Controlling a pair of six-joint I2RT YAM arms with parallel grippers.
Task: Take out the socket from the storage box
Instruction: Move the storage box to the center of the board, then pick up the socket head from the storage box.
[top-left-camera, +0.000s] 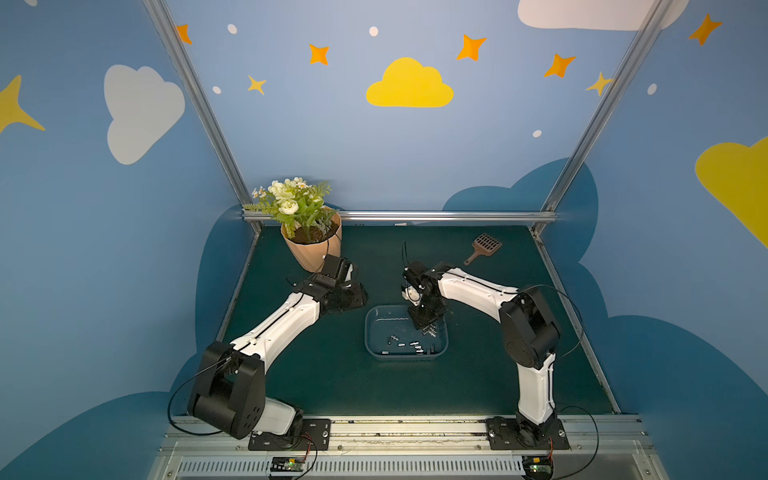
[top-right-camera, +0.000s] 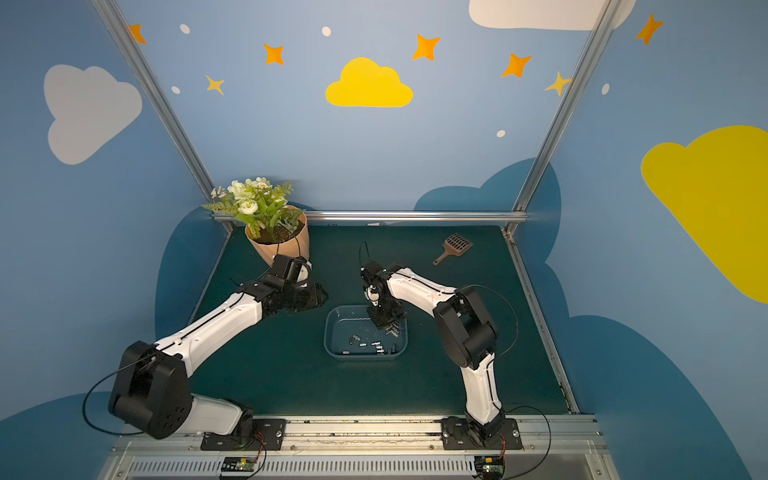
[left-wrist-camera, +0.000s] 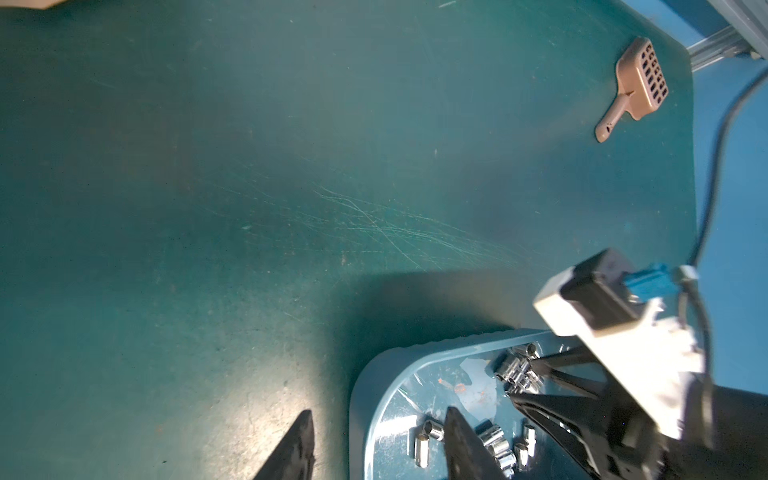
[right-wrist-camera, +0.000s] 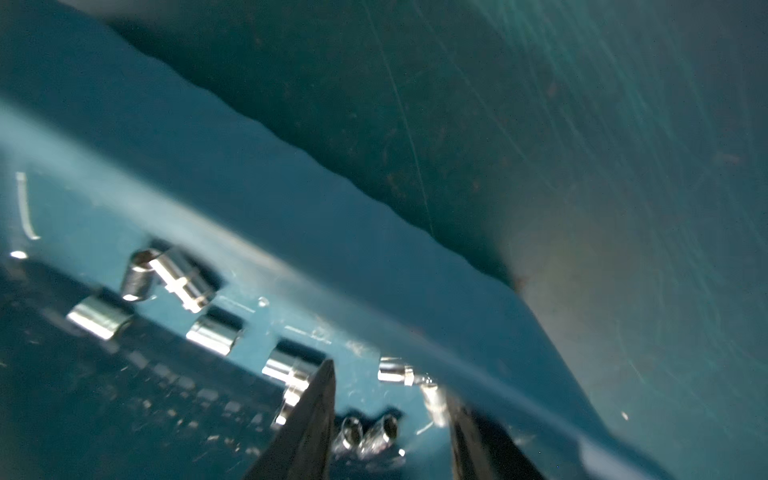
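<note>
Left arm (top-left-camera: 274, 326), right arm (top-left-camera: 473, 286): white shells, black joints, looping black cables. Right gripper (right-wrist-camera: 390, 380): black tapered fingers (right-wrist-camera: 311, 415).

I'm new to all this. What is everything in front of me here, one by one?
table mat: one, dark green, covers the work surface.
storage box: one, translucent blue-grey, mid-mat.
sockets: several, shiny metal, loose inside the storage box.
flowerpot: one, peach, far left corner.
flowers: one bunch, white with green leaves, in the flowerpot.
scoop: one, brown, slotted, far right.
left gripper: one, black, open, empty, by the box's rim.
right gripper: one, black, jaws apart, lowered into the box among sockets.
</note>
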